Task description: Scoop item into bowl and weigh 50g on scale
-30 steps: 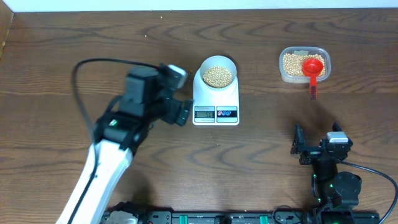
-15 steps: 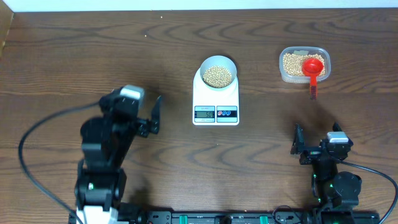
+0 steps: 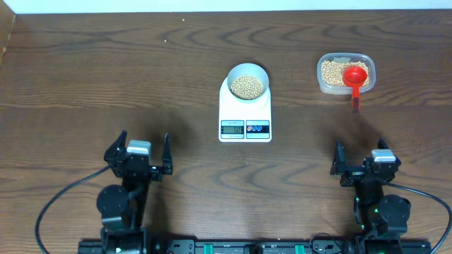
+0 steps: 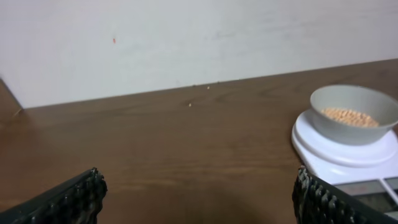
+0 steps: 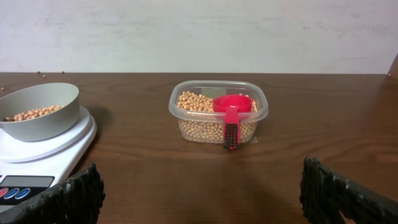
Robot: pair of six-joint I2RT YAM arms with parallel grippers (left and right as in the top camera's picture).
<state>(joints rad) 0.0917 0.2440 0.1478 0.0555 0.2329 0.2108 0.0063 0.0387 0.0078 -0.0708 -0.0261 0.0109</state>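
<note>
At centre, bowl [image 3: 230,79] sits on scale [image 3: 245,113] so beans [image 3: 247,86] weigh; scoop [image 3: 355,75] rests in far-right tub [image 3: 320,74]; left hand [image 3: 141,146] and right hand [image 3: 360,159] spread, empty.

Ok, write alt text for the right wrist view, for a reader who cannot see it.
A clear plastic tub of tan beans sits at centre with a red scoop resting in it, handle over the front rim. At left, a pale bowl holding beans stands on a white scale; the open right gripper's dark fingers frame the lower corners.
</note>
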